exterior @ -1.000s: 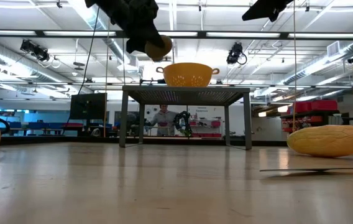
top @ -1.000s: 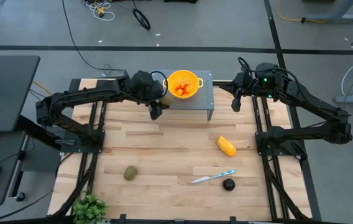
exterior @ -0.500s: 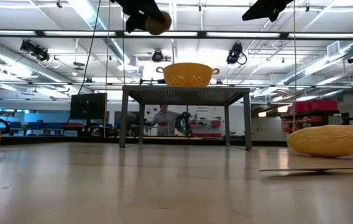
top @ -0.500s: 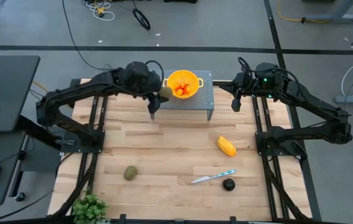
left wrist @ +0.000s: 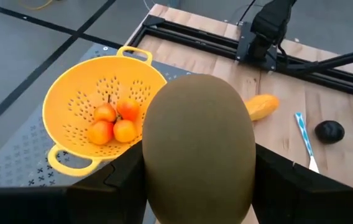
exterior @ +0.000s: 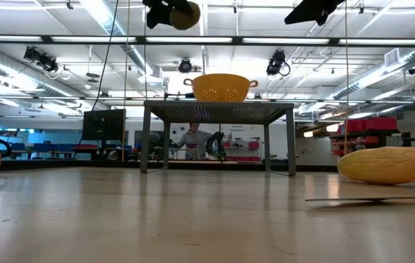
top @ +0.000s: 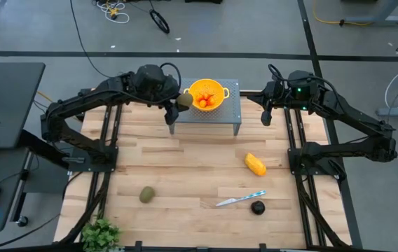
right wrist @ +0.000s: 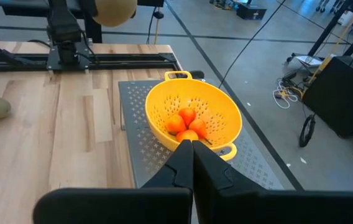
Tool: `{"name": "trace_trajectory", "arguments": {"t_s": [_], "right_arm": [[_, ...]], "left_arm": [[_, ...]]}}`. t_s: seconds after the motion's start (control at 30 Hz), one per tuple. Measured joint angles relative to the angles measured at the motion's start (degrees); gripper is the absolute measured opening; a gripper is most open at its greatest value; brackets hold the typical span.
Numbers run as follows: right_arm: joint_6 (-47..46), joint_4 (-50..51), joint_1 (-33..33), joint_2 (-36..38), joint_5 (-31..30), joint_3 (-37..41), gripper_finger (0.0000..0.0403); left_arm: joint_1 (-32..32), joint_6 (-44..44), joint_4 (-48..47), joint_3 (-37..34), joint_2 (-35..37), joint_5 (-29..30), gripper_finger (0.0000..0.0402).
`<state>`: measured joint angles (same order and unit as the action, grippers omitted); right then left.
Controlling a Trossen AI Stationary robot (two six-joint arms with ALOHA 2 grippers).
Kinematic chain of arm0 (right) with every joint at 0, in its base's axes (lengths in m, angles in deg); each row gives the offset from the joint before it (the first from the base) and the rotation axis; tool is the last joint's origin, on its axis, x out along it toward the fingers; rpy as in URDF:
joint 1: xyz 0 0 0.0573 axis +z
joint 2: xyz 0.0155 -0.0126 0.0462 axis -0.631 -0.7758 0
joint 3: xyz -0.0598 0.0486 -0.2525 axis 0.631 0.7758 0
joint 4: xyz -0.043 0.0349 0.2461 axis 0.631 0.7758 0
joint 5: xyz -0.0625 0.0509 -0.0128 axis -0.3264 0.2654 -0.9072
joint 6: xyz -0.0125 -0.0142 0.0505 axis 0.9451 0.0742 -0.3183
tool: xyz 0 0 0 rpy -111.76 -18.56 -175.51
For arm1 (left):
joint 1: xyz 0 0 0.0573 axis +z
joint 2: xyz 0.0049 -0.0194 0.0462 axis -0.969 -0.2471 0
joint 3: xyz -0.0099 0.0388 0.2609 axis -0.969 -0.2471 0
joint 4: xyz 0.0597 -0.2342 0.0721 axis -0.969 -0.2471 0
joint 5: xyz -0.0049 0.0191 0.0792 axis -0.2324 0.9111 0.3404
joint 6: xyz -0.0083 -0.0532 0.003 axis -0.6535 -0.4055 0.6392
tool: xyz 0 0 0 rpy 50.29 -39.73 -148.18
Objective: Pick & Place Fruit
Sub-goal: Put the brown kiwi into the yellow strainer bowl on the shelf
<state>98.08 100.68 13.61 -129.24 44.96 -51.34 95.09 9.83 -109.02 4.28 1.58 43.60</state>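
Note:
My left gripper (top: 178, 105) is part open around an olive-brown oval fruit (left wrist: 198, 143), high in the air just left of the yellow perforated bowl (top: 193, 87). The bowl stands on a grey perforated stand (top: 228, 115) and holds tiny orange-red fruit (left wrist: 115, 121). A second olive-brown oval (top: 147, 194), a yellow-orange oblong (top: 255, 165) and a dark round fruit (top: 257, 207) lie on the table. My right gripper (right wrist: 192, 144) is shut with nothing in it and hangs right of the stand. My left gripper pinches the oval fruit between its two fingers (left wrist: 120, 180), one on each long side (left wrist: 155, 168). The fingers slant down from the table's left toward the bowl. The fruit (exterior: 183, 14) is lifted clear, higher than the bowl's rim.
A slim knife with a pale blue handle (top: 241, 199) lies near the dark round fruit. A green plant (top: 101, 234) sits at the near left corner. Black frame rails run along both table sides. The middle of the wooden table is bare.
My left gripper has risen with the olive-brown fruit from about the bowl's height to well above its rim, drifting a little toward the table's far edge. The fruit stays between the fingers.

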Motion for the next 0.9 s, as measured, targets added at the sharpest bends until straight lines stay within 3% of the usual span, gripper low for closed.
{"name": "trace_trajectory", "arguments": {"t_s": [0.23,0.43,0.9], "right_arm": [[0.00,0.00,-0.01,0.02,0.02,0.00,0.0000],[-0.02,0.00,0.00,0.02,0.04,0.00,0.0000],[-0.02,0.00,0.00,0.02,0.63,0.01,0.0000]], "left_arm": [[0.30,2.61,6.41,0.00,0.00,7.21,0.0223],[2.38,2.82,13.30,0.00,0.00,6.87,0.0222],[4.14,2.85,14.93,0.00,0.00,5.75,0.0223]]}}
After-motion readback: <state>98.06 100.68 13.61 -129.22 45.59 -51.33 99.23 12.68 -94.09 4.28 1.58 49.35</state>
